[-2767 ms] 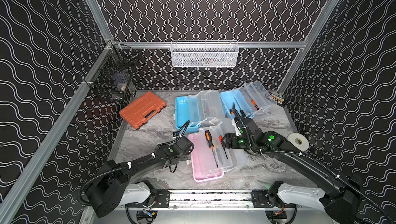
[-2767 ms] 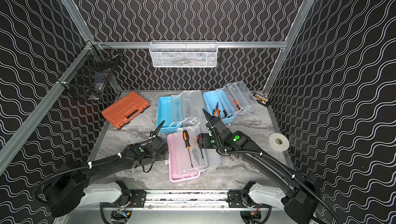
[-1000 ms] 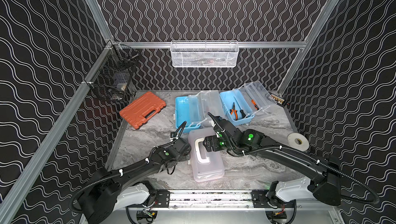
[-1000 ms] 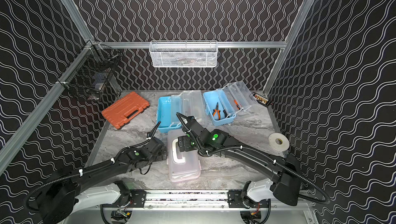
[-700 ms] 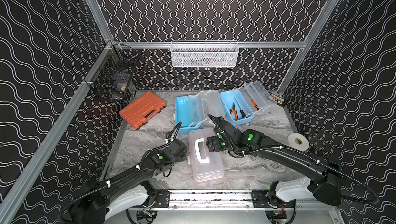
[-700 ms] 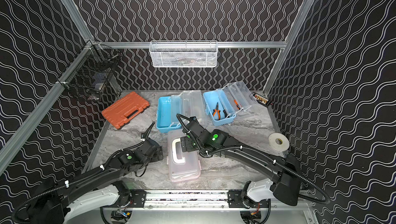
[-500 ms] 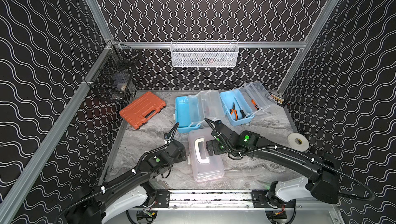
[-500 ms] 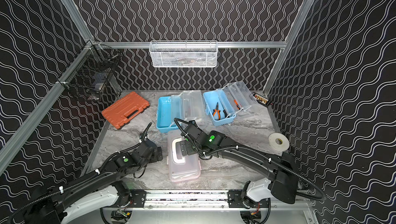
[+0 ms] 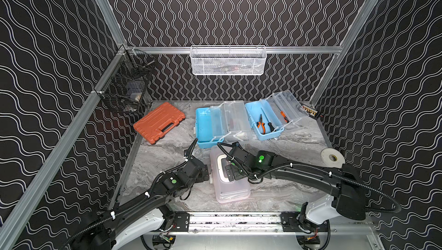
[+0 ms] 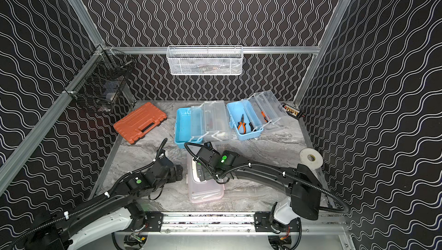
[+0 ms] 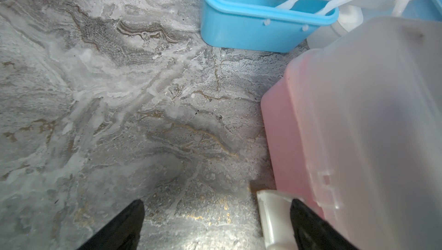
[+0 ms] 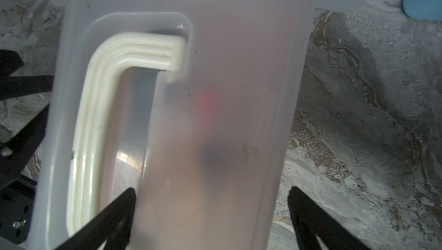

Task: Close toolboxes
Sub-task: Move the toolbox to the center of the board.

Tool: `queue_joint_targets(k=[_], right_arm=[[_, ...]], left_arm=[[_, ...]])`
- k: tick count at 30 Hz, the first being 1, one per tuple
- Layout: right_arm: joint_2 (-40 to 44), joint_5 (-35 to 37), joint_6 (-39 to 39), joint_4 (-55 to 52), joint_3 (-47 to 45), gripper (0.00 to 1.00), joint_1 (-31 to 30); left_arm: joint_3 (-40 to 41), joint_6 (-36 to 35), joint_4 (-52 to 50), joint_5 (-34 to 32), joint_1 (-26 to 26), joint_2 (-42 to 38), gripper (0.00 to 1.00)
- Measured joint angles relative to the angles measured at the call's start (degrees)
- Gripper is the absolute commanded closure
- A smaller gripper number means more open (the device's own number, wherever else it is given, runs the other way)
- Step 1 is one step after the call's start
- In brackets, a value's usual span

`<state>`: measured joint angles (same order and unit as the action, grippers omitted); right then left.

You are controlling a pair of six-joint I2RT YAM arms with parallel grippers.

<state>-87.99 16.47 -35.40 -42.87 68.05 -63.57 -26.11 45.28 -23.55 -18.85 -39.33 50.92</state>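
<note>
The pink-based toolbox [image 9: 230, 189] [image 10: 205, 190] lies at the front centre with its clear lid down and white handle [image 12: 100, 117] flat. My right gripper [image 9: 230, 172] [image 12: 211, 193] hangs open just above that lid, its fingers spread over the lid's half beside the handle. My left gripper [image 9: 207, 173] [image 11: 215, 213] is open at the box's left side, with the white latch [image 11: 275, 213] just inside one finger. Two light-blue toolboxes stand open behind it, one in the middle [image 9: 205, 126] [image 10: 183, 126] and one further right [image 9: 265, 123] [image 10: 246, 123] holding pliers.
An orange ribbed case [image 9: 159, 122] lies at the back left, and a roll of white tape [image 9: 332, 158] sits at the right. A black wire basket [image 9: 126, 86] hangs on the left wall and a white mesh basket [image 9: 228, 61] on the back rail.
The pink toolbox lay open at first and its lid is now down. In the last second my right gripper slid left over the lid, and my left gripper rose a little at the box's side.
</note>
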Motion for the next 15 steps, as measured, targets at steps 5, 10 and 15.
queue_joint_targets(k=[5, 10, 15], right_arm=[[-1.1, 2.9, 0.0, 0.2, 0.7, 0.03, -0.1], [-2.6, 6.3, 0.6, 0.6, 1.6, 0.03, -0.2], [-4.7, 12.3, 1.0, 0.7, 2.7, 0.03, -0.2]], left_arm=[[0.4, 0.0, 1.4, 1.1, 0.0, 0.4, 0.01], [0.4, 0.0, 3.4, 2.3, 0.0, 1.8, 0.01], [0.7, 0.0, 4.4, 2.6, 0.0, 1.8, 0.01]])
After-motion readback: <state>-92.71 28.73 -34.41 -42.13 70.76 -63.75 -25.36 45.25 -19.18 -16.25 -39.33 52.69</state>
